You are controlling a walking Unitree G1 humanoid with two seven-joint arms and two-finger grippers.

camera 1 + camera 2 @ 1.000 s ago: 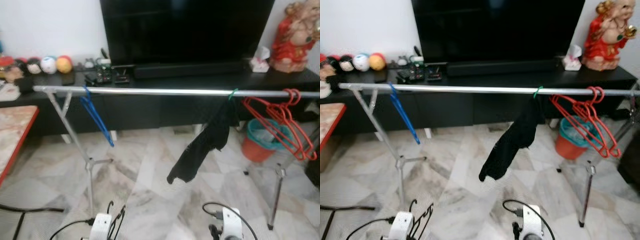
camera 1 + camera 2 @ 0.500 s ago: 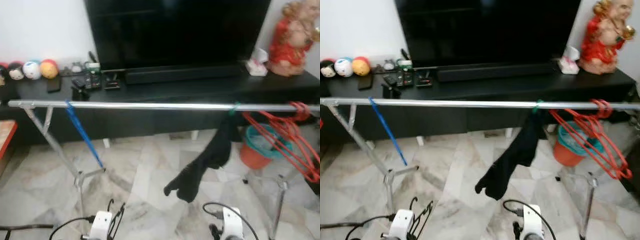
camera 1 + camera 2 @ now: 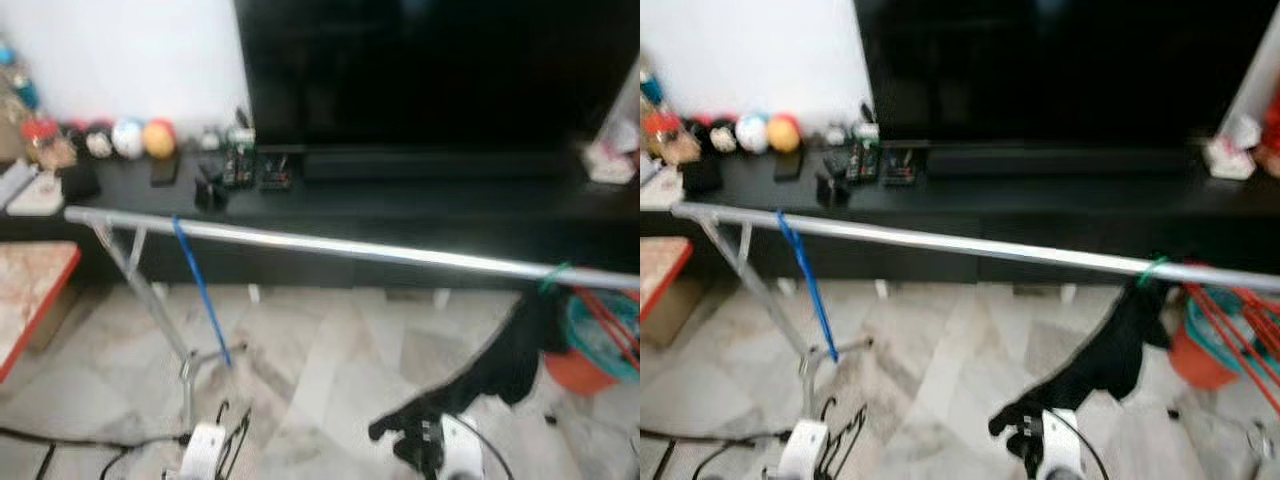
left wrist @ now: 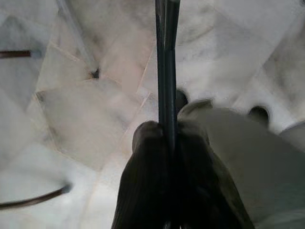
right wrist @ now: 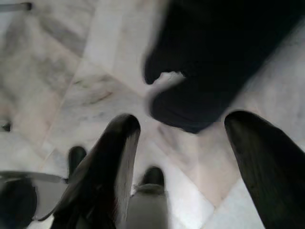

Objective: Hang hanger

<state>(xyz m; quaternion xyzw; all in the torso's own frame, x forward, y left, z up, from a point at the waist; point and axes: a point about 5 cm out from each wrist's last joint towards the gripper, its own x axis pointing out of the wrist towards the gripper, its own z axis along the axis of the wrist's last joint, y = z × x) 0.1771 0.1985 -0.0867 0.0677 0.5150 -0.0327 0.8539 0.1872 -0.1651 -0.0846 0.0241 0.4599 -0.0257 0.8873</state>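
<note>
Low over the pale marble floor (image 4: pixel 71 119), the left pincer (image 4: pixel 164 143) has its two black fingers pressed tight together on a thin black wire hanger (image 4: pixel 164 57), whose dark bar runs straight out between the tips. Beside it, the right pincer (image 5: pixel 190 152) stands wide apart and holds nothing, with a black garment (image 5: pixel 224 62) hanging just beyond its fingertips (image 5: pixel 119 138). Farther out, a long silver clothes rail (image 3: pixel 330 247) crosses the room on a folding metal stand. A blue plastic hanger (image 3: pixel 200 290) hangs near its left end, the black garment droops from a green hook (image 3: pixel 550 277) toward the right, and red hangers (image 3: pixel 1240 320) cluster past that. Behind stands a black counter (image 3: pixel 420 200) with a large dark television (image 3: pixel 430 70).
</note>
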